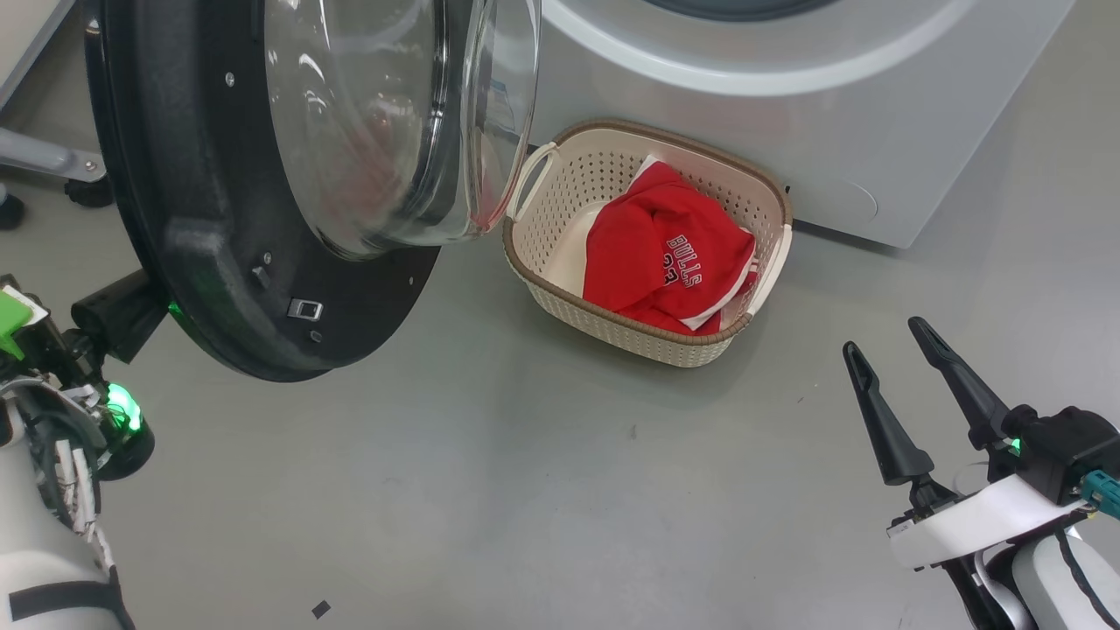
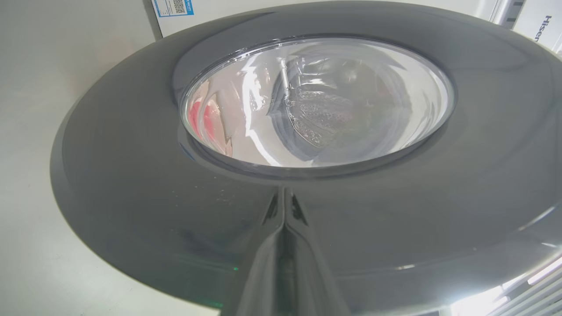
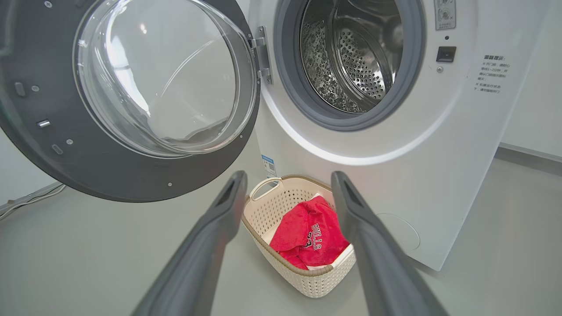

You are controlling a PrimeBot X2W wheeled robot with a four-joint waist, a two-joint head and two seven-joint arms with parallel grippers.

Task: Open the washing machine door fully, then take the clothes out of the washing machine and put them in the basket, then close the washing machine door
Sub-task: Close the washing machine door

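The washing machine door (image 1: pixel 219 262) stands swung open to the left of the white washing machine (image 1: pixel 787 114). In the left wrist view my left gripper (image 2: pixel 284 197) is shut, its tips against the door's glossy black outer face (image 2: pixel 131 197). The steel drum (image 3: pixel 351 57) looks empty. The cream basket (image 1: pixel 630 337) sits on the floor against the washer's front, and the red clothes (image 1: pixel 665 254) with "BULLS" print lie in it. My right gripper (image 1: pixel 885 339) hangs open and empty, well to the right of the basket. From the right wrist, the basket (image 3: pixel 303 281) and clothes (image 3: pixel 307 237) show between its fingers.
The grey floor (image 1: pixel 525 490) spreads in front of the washer. A metal frame leg with a castor (image 1: pixel 52 162) stands behind the door at far left. A small black scrap (image 1: pixel 321 609) lies on the floor. Another white appliance (image 2: pixel 540 22) stands beyond the door.
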